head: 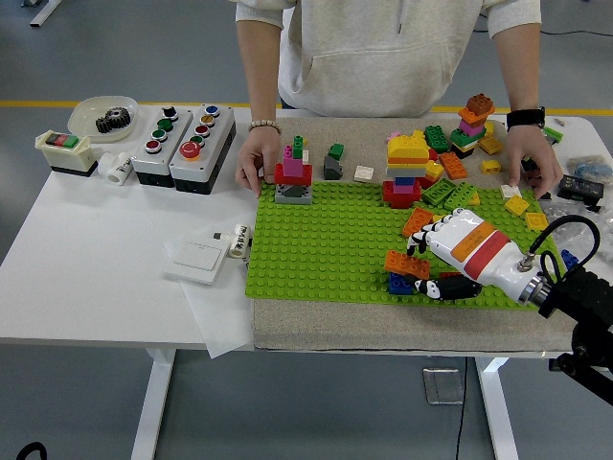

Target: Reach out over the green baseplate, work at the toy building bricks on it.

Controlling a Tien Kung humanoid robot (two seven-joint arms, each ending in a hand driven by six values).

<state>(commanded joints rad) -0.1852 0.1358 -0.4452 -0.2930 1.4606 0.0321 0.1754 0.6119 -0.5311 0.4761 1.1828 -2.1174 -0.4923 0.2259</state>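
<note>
Fingers of the right hand (442, 251) pinch an orange brick (406, 264) just above the blue brick (399, 284) near the green baseplate's (326, 249) front edge; line up studs squarely, then press straight down.

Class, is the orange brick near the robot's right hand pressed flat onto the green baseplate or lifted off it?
Lifted off: the orange toy brick sits at the fingertips of the right hand, partly covering the blue brick on the green baseplate.

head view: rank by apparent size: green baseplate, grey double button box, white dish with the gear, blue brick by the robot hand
1. green baseplate
2. grey double button box
3. white dish, clearly smaller than the box
4. blue brick, partly hidden under an orange brick
</note>
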